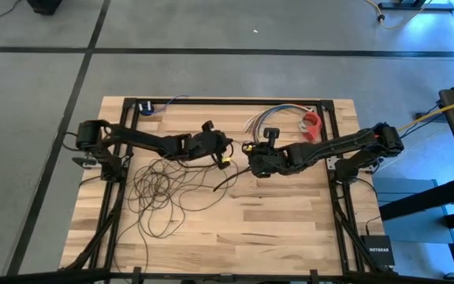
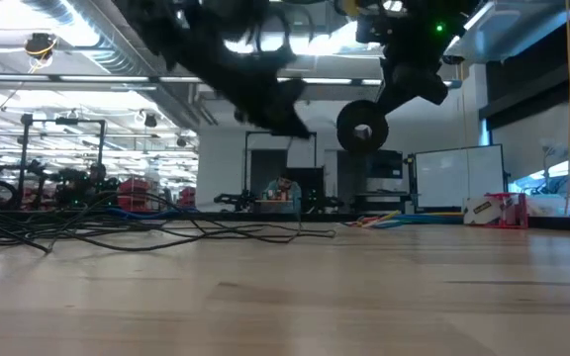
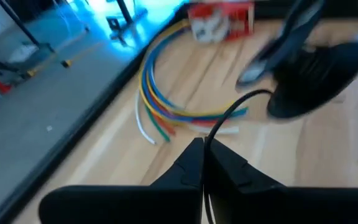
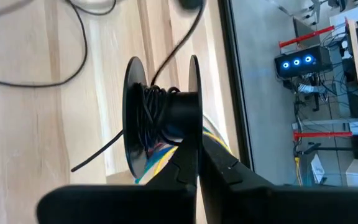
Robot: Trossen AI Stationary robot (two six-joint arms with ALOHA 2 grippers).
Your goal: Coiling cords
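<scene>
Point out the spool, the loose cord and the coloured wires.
spool (image 4: 160, 115), right wrist view, on its wound core.
loose cord (image 1: 160, 185), high view, on the tangled loops.
coloured wires (image 3: 157, 102), left wrist view, on the curved bundle.

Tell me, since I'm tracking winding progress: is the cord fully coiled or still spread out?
Mostly spread. A few turns sit on the spool, but the cord lies in loose loops across the table.

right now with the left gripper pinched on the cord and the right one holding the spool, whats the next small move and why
Probably carry the left gripper, shut on the cord, around the spool to lay another turn. The right gripper holds the spool off the table, only a few wraps sit on its core, and most of the cord lies in loose loops on the table.
</scene>
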